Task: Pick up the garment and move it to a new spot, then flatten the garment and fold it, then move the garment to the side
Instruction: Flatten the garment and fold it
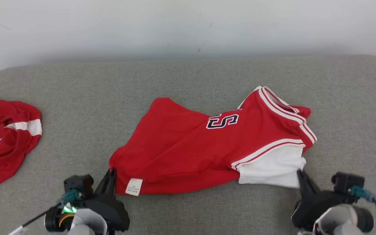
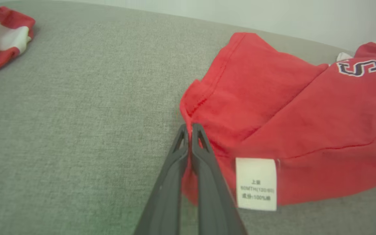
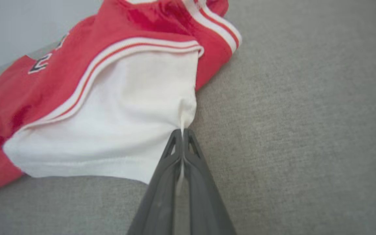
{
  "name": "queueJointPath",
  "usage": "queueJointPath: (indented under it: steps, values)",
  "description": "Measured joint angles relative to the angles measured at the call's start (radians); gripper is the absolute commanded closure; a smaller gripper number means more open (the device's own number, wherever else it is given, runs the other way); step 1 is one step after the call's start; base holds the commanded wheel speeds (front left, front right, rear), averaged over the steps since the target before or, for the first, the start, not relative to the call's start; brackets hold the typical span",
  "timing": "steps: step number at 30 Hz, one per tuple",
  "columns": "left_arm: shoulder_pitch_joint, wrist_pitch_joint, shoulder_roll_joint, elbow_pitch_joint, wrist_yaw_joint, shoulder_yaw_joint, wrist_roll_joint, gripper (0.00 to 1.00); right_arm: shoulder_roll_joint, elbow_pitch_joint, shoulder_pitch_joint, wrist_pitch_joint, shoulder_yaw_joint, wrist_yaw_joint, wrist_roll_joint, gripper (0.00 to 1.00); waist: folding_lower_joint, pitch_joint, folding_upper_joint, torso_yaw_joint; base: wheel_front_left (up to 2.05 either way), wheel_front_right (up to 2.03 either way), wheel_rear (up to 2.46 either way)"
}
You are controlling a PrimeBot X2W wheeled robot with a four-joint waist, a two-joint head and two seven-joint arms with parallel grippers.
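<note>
Grey fabric surface [image 1: 77, 85], pale wall behind. Red jersey [image 1: 191, 147] crumpled at frame centre. Left hand [image 2: 189, 125] clamped on its lower-left red hem corner; right hand [image 3: 182, 130] clamped on its lower-right white edge.
</note>
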Motion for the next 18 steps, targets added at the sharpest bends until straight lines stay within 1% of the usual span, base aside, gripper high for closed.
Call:
queueJointPath:
  steps: [3, 7, 9, 13, 15, 16, 17, 18]
  values:
    - [-0.016, 0.019, -0.002, -0.059, -0.008, 0.001, -0.06, 1.0, 0.0, -0.12, -0.011, 0.021, -0.007, 0.0, 0.014, 1.0, 0.0, -0.008, 0.0, -0.008, 0.0, 0.0, 0.0]
    - [-0.06, 0.088, 0.0, -0.154, -0.013, -0.021, -0.169, 1.0, 0.0, -0.28, -0.067, 0.073, 0.006, 0.0, -0.008, 1.0, 0.0, -0.009, 0.0, -0.017, 0.0, 0.0, 0.0]
    - [-0.095, 0.12, 0.012, -0.208, -0.014, -0.04, -0.231, 1.0, 0.0, -0.336, -0.1, 0.108, 0.01, 0.0, -0.007, 1.0, 0.0, -0.005, 0.0, -0.02, 0.0, 0.0, 0.0]
    - [-0.166, 0.178, 0.042, -0.296, -0.014, -0.042, -0.365, 1.0, -0.002, -0.403, -0.184, 0.176, 0.026, 0.0, 0.025, 1.0, 0.0, 0.006, 0.0, -0.028, 0.0, 0.0, 0.0]
    - [-0.204, 0.206, 0.048, -0.327, -0.014, -0.028, -0.439, 1.0, -0.022, -0.422, -0.235, 0.205, 0.049, 0.0, 0.016, 1.0, 0.0, 0.014, 0.0, -0.031, 0.0, 0.0, 0.0]
    - [-0.223, 0.219, 0.048, -0.337, -0.014, -0.016, -0.479, 1.0, -0.024, -0.424, -0.263, 0.219, 0.049, 0.0, 0.039, 1.0, 0.0001, 0.019, 0.0, -0.034, 0.0, 0.0, 0.0]
    - [-0.243, 0.235, 0.052, -0.343, -0.014, -0.006, -0.508, 1.0, -0.028, -0.423, -0.291, 0.235, 0.055, 0.0, 0.053, 1.0, 0.0, 0.024, 0.0, -0.036, 0.0, 0.0, 0.0]
    - [-0.265, 0.249, 0.065, -0.35, -0.014, -0.006, -0.512, 1.0, -0.033, -0.418, -0.323, 0.252, 0.062, 0.0, 0.071, 1.0, 0.0, 0.031, -0.0001, -0.039, 0.0, 0.0, 0.0]
